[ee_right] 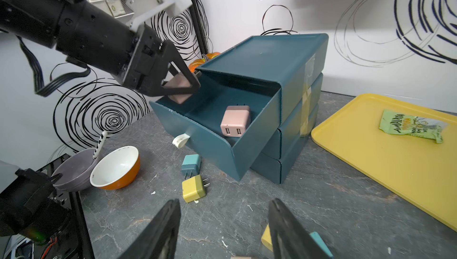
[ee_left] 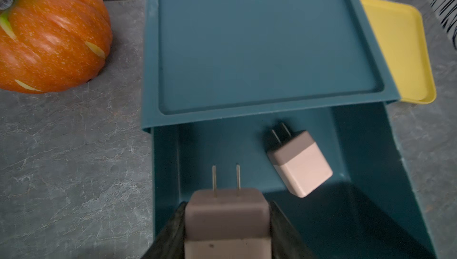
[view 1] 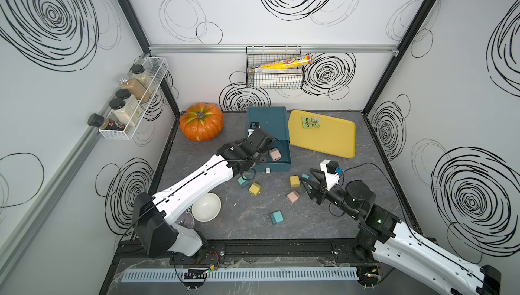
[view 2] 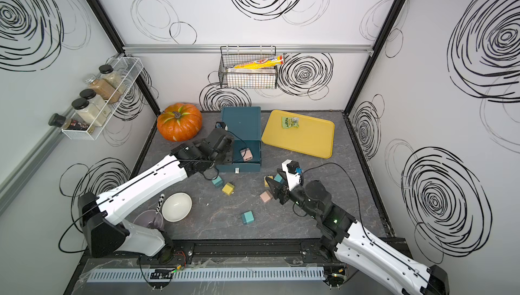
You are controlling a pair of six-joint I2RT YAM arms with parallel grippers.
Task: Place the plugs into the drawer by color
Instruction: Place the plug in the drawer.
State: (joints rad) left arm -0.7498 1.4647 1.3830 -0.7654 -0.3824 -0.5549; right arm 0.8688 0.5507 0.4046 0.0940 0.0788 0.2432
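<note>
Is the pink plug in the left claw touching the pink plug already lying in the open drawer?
Apart. The left wrist view shows bare drawer floor between the held pink plug and the lying pink plug.

L tool [ee_left: 227, 208] clamped on pink plug [ee_left: 226, 218], arm stretched fwd; R tool [ee_right: 223, 210] agape, raised.

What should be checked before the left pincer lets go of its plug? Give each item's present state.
1. Top drawer pulled open: ok.
2. Left pincer shut on the held pink plug: ok.
3. Held plug over the drawer's inside: ok, though near a side wall.
4. Colour match with the pink plug lying inside: ok.
5. Space beneath free of that lying plug: ok.
6. Right pincer away from the drawer: ok, open over the table.
</note>
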